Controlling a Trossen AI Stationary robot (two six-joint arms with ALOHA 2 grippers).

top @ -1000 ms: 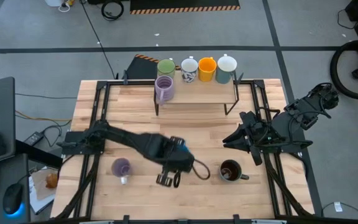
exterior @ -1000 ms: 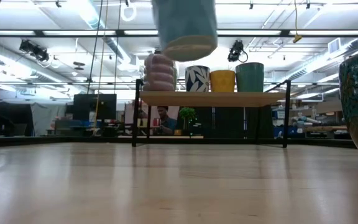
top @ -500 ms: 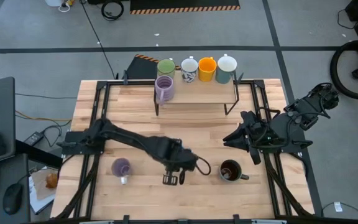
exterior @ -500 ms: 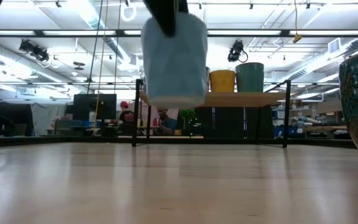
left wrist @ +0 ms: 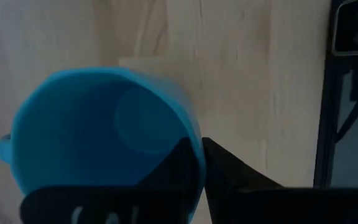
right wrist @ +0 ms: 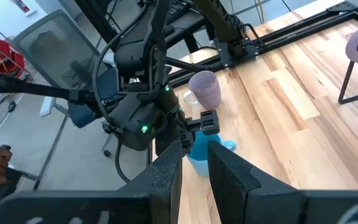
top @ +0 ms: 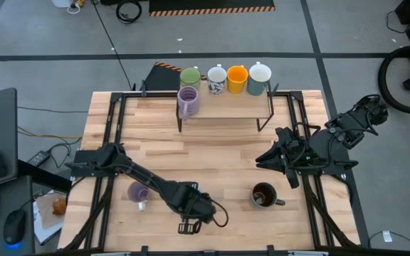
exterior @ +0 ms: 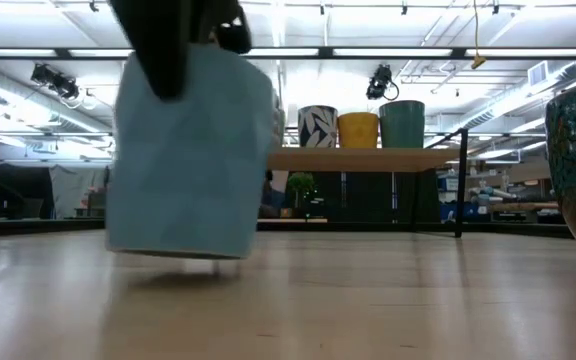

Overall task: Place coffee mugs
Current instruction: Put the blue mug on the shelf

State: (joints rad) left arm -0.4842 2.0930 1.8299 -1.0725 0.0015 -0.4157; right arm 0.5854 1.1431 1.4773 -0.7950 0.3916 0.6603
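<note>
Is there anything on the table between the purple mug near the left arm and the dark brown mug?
Yes. In the high view, the left tool holding the blue mug sits between the purple mug and the dark brown mug.

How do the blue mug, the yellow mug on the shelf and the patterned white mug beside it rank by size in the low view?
1. Blue mug, largest by far, but it hangs nearest the camera in the left gripper, so that proves little.
2. Yellow mug and patterned white mug look about alike; no ranking between them.

Four mugs (top: 224,77) on rear shelf (top: 226,107), fifth mug (top: 188,100) before them
</note>
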